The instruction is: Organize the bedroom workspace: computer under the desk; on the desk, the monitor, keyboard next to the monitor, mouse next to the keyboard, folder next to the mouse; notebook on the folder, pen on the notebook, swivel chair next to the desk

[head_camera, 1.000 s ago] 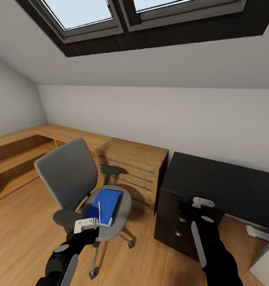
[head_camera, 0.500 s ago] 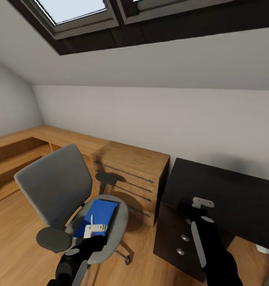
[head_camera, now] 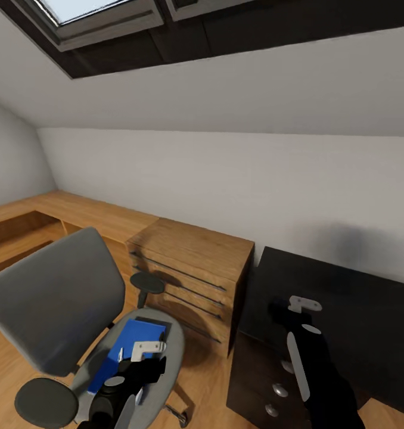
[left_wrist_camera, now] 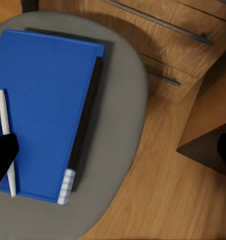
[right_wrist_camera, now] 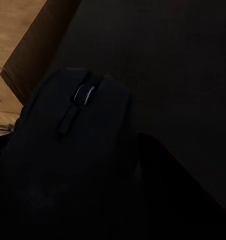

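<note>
blue folder (left_wrist_camera: 43,110) is lying flat on the swivel chair (head_camera: 53,304) seat, with the white pen (left_wrist_camera: 5,135) on top of it. left gripper (head_camera: 143,350) hangs right over them, can't tell if it's spread or closed. right gripper (head_camera: 291,310) is clamped round the dark mouse (right_wrist_camera: 75,150), up over the corner of the black desk (head_camera: 345,304).

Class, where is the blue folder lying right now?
In the head view, the blue folder lies flat on the swivel chair seat at lower left, beneath the left gripper, with the pen on it.
</note>
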You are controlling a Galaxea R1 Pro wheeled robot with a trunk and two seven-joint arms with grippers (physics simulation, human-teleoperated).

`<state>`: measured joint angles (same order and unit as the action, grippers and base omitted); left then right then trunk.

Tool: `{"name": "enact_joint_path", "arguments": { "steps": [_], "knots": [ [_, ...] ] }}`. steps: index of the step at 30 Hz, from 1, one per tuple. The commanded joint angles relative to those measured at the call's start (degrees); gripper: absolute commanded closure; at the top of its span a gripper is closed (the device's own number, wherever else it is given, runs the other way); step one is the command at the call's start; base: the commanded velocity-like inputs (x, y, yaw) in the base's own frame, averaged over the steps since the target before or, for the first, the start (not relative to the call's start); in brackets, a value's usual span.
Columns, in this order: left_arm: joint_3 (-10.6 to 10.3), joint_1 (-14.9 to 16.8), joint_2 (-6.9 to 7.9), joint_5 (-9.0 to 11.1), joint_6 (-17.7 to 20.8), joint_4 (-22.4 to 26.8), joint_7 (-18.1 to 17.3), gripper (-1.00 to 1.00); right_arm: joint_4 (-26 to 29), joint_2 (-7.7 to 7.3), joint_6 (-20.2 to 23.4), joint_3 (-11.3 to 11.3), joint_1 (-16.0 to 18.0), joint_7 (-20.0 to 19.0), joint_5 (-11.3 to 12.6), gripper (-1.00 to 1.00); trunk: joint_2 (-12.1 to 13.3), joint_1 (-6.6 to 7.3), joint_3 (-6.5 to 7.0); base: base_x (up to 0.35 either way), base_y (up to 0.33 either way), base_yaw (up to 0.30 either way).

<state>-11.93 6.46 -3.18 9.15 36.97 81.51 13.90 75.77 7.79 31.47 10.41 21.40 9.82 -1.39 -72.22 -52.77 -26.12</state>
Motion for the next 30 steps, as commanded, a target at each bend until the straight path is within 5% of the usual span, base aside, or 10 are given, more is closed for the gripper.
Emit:
{"name": "enact_joint_path", "arguments": {
  "steps": [1,17,21,30],
  "knots": [
    [-0.09,0.04,0.01,0.60,0.21,0.07,0.52,-1.00,0.05,0.04,0.26,0.05,0.04,0.07,0.04,1.00,-0.03,-0.03,-0.06,0.319,-0.100,0.000],
    [-0.11,0.05,0.04,0.69,0.21,1.36,0.28,-1.00,-9.94,-0.31,-1.43,-2.83,0.14,-0.10,-0.36,1.00,-0.03,-0.03,-0.06,0.145,-0.039,0.000],
    [-0.11,0.07,0.03,0.76,0.21,1.78,0.26,-1.00,-13.86,-0.32,-2.44,-5.59,0.35,0.02,-0.46,1.00,-0.03,-0.03,-0.06,0.000,0.000,0.000],
    [-0.19,0.07,0.02,0.78,0.21,1.81,0.25,-1.00,-14.32,-0.29,-3.03,-7.68,0.39,0.21,-0.65,1.00,-0.03,-0.03,-0.06,0.014,0.015,0.000]
  ]
}}
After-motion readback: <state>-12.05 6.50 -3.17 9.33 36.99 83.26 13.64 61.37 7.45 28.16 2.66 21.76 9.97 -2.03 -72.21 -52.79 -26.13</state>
